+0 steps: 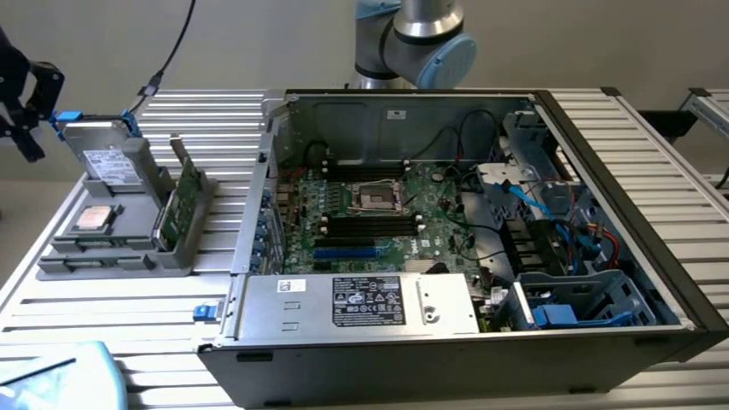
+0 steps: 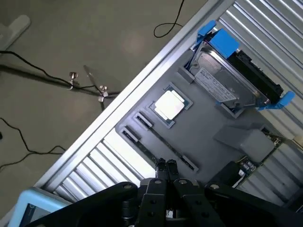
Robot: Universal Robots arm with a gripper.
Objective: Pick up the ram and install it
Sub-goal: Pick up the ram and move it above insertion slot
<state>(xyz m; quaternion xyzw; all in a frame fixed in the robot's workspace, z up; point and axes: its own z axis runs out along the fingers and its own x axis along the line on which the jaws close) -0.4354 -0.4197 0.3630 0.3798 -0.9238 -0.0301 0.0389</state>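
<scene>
My gripper (image 2: pixel 165 164) hangs over the grey parts tray (image 2: pixel 208 127) with its two black fingers pressed together and nothing between them. Just beyond the fingertips a thin dark strip (image 2: pixel 158 143) runs along the tray's long clip holder. It looks like the ram seen edge-on, though I cannot be sure. In the exterior view the tray (image 1: pixel 68 265) lies at the left, on the slatted table. The arm's black end piece (image 1: pixel 26 94) shows at the left edge, above and behind the tray. The open computer case (image 1: pixel 638 256) holds the motherboard with its dark memory slots (image 1: pixel 370 226).
On the tray stand a hard drive in blue brackets (image 2: pixel 227 75) (image 1: pixel 108 158), a square silver processor (image 2: pixel 169 105) (image 1: pixel 94 218) and an upright bright-green board (image 1: pixel 183 209). Cables trail on the floor (image 2: pixel 42 75) beyond the table edge. A pale blue object (image 1: pixel 51 384) sits at the near left corner.
</scene>
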